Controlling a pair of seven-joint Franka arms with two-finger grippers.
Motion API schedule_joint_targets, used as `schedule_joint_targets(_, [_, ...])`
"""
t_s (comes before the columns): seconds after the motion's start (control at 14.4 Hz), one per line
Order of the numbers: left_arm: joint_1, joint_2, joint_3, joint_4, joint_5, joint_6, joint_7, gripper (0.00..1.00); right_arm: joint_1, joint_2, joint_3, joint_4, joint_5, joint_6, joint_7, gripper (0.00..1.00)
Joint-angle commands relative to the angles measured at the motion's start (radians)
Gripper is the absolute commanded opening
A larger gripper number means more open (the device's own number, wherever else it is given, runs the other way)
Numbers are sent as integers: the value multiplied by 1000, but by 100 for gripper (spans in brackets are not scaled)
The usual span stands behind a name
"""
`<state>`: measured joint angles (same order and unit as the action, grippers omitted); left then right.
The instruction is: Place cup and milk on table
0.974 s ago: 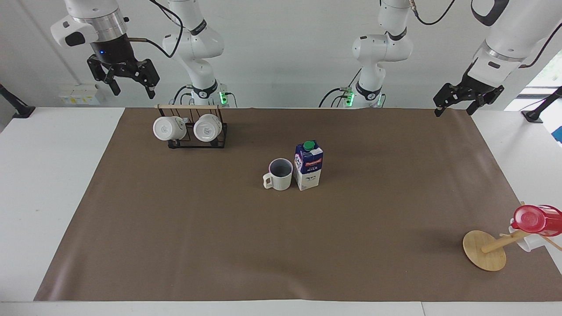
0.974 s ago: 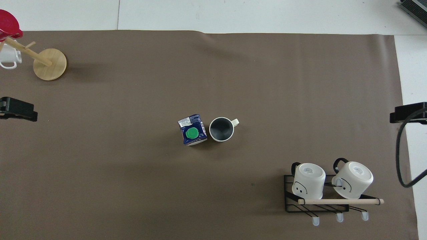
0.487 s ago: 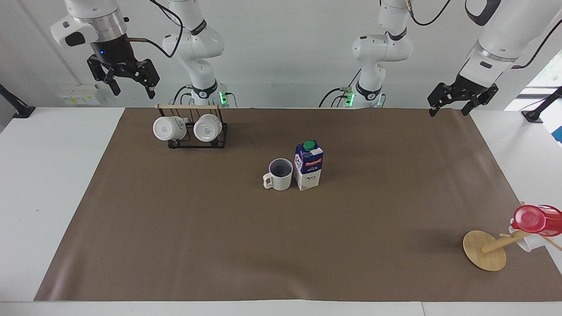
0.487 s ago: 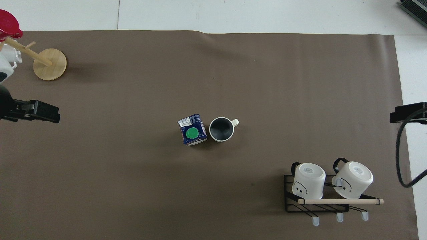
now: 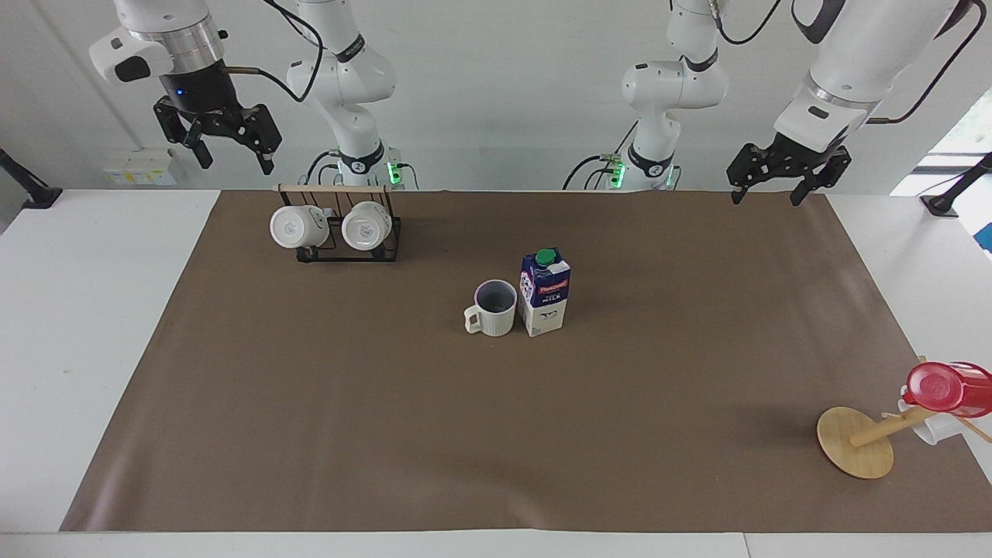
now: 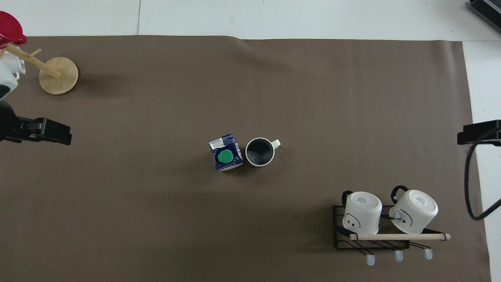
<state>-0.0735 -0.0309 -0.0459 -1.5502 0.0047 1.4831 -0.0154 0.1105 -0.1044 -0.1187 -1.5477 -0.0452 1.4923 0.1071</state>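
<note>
The cream-white ribbed cup (image 5: 494,308) stands upright on the brown sheet of the table (image 5: 310,403), near its middle. The milk (image 5: 545,293) stands upright right beside the cup, toward the left arm's end; both also show in the overhead view, the cup (image 6: 260,152) and the milk (image 6: 225,157). My left gripper (image 5: 765,198) is open and empty, up in the air over the sheet at the left arm's end. My right gripper (image 5: 235,163) is open and empty, raised above the sheet at the right arm's end. Neither gripper touches anything.
A black wire rack (image 5: 341,252) with two glossy white mugs (image 5: 294,226) stands near the right arm's base. A wooden mug tree (image 5: 856,442) with a red cup (image 5: 945,387) and a white mug stands at the left arm's end, farthest from the robots.
My left gripper has moved toward the middle of the table. The right arm, the cup and the milk have not moved.
</note>
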Motion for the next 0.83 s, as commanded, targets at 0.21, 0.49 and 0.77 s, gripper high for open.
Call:
schedule_joint_targets(0.21, [-5, -14, 6, 1, 1, -9, -5, 100, -11, 9, 1, 17, 13, -18, -24, 100])
schedule_joint_targets(0.49, [-6, -12, 3, 1, 0, 2, 6, 100, -11, 9, 1, 17, 14, -20, -24, 100])
schedule_joint_targets(0.77, [-8, -14, 3, -1, -40, 2, 2, 100, -11, 9, 1, 17, 14, -18, -24, 100])
